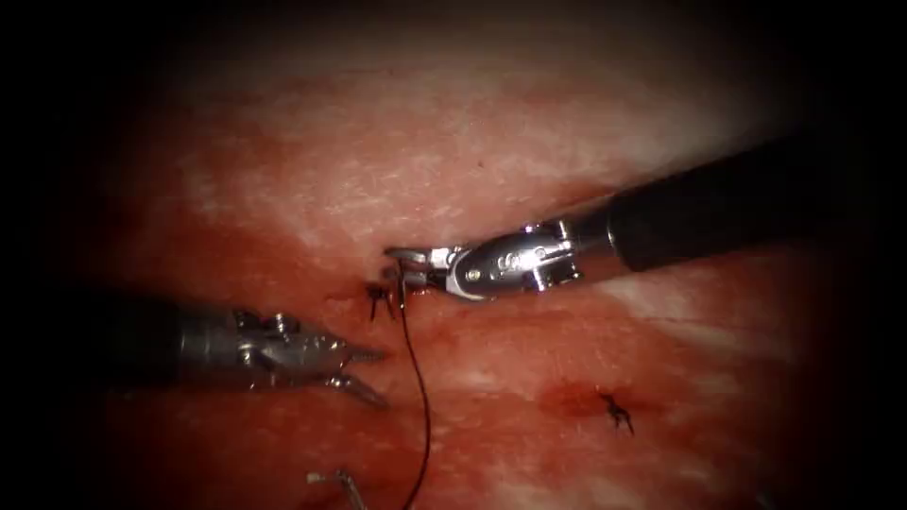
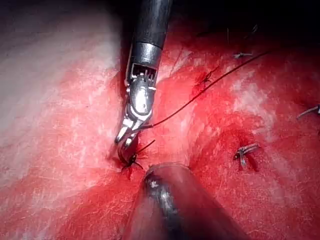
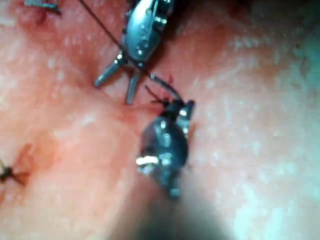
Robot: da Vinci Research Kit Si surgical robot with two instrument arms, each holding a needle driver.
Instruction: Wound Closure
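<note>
Right tool (image 1: 408, 264) sits at the knot (image 1: 381, 297) on the cut, jaws closed on the needle (image 1: 422, 397) just above the knot; the left wrist view (image 2: 126, 141) shows the same grip right at the tissue (image 1: 397, 151). From there the thread runs down the endoscope view, past the left tool, and out of view at the bottom edge.

Left tool (image 1: 364, 373) hovers left of the thread, jaws open, holding nothing; the right wrist view (image 3: 117, 80) shows its two jaws spread just beside the thread.

An earlier stitch (image 1: 617, 411) with short cut ends sits to the right, well apart. Red fluid covers the tissue around the cut.

Risks, as judged:
- Right grip is very near the knot. A pull here could loosen it or tear the wound edge.
- Hard clamping may bend the needle.
- Open left jaws near the thread could snag it.
- The held needle's tip could scratch the tissue or catch in it.
</note>
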